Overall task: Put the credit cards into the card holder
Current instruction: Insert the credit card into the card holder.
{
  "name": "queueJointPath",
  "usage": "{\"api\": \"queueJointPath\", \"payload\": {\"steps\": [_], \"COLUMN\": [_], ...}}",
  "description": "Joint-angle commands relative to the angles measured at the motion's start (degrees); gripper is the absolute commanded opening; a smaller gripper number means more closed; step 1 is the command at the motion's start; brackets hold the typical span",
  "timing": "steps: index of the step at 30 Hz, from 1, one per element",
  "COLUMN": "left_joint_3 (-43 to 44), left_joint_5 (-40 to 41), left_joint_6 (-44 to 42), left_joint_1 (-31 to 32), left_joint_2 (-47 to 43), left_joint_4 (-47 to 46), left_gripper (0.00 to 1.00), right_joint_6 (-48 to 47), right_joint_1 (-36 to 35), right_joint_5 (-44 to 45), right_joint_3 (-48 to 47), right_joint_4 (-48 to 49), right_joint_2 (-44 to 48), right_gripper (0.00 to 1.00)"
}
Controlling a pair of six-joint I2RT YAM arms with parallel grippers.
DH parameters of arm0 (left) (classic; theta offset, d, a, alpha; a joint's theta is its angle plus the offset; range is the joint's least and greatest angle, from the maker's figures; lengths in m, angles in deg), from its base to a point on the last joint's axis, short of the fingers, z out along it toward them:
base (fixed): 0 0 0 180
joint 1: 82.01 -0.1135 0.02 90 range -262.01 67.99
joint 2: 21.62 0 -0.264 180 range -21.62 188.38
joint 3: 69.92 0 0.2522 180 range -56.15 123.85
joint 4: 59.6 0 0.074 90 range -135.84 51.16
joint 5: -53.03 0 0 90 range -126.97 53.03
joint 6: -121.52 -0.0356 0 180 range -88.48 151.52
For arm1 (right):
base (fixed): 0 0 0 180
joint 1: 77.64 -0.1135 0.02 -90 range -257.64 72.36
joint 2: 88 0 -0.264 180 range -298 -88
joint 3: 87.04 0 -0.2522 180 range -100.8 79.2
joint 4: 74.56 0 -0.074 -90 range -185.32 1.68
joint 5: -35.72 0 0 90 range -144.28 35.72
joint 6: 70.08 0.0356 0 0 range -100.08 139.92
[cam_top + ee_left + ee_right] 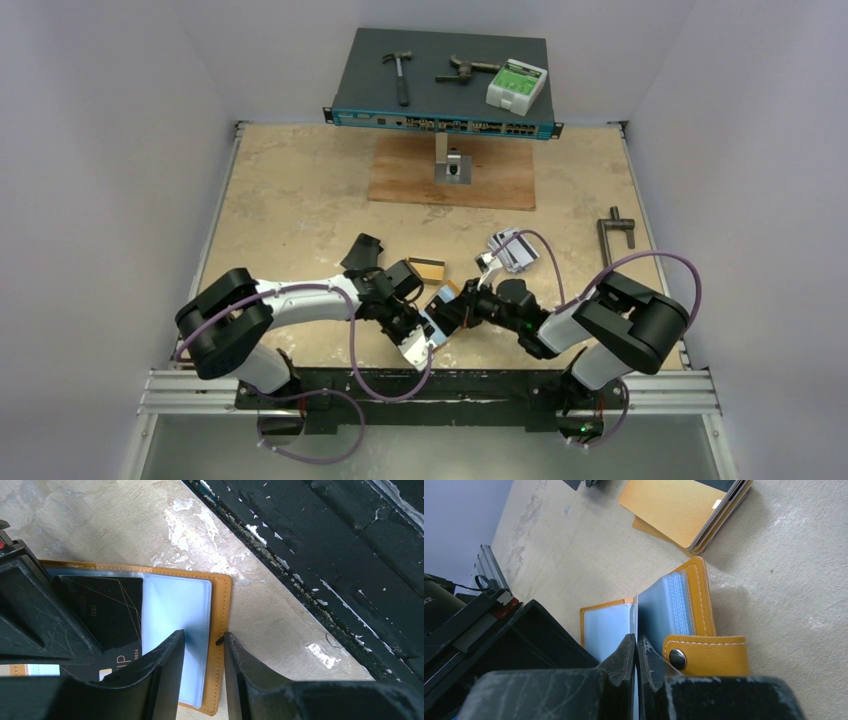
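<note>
Inward, both arms low, left tool (pixel 202 640) parted over card holder (pixel 220 605) (open), right tool (pixel 636 647) pinching the dark card.

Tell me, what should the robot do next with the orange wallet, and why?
Probably the left claw should nudge the dark card deeper into the card holder. The right claw is shut on the dark card, holding it at the card holder, and the left claw is open, holding nothing, right beside that card. How far in the card sits, I cannot tell.

Arms (pixel 300 297): white links, black joints and housings, looping purple cables (pixel 650 256).
</note>
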Motion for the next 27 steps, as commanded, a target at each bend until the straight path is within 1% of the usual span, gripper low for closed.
{"api": "queueJointPath", "payload": {"steps": [1,3,6,10,15,20,24,27], "left_joint_3": [0.3,0.8,1.5,1.8,1.5,1.8,1.2,1.1], "left_joint_5": [0.9,0.7,0.7,0.3,0.2,0.4,0.8,0.7], "left_joint_6": [0.4,0.4,1.5,2.1,2.3,2.4,1.8,1.6], "left_joint_1": [0.2,0.2,0.3,0.5,0.7,0.8,0.8,0.8], "left_joint_2": [2.0,2.4,2.9,3.1,3.1,3.0,2.8,2.8], "left_joint_4": [-0.9,-0.6,-0.8,-0.6,-0.8,-0.4,-1.4,-1.5], "left_gripper": [0.31,0.28,0.26,0.26,0.25,0.25,0.25,0.25], "right_joint_6": [-3.7,-4.7,-6.0,-7.6,-11.0,-14.5,-15.5,-16.1], "right_joint_1": [0.0,0.0,-0.1,-0.2,-0.2,-1.7,-4.3,-4.7], "right_joint_5": [2.4,3.5,4.3,6.3,7.0,5.4,4.4,3.0], "right_joint_3": [-0.8,-1.5,-2.5,-2.5,-3.5,-6.0,-6.6,-7.2], "right_joint_4": [-8.7,-10.8,-13.4,-16.3,-20.7,-24.1,-23.8,-24.5], "right_joint_2": [0.8,0.9,1.4,3.7,6.3,6.4,6.0,5.1], "right_gripper": [0.0,0.01,0.15,0.2,0.21,0.18,0.17,0.15]}}
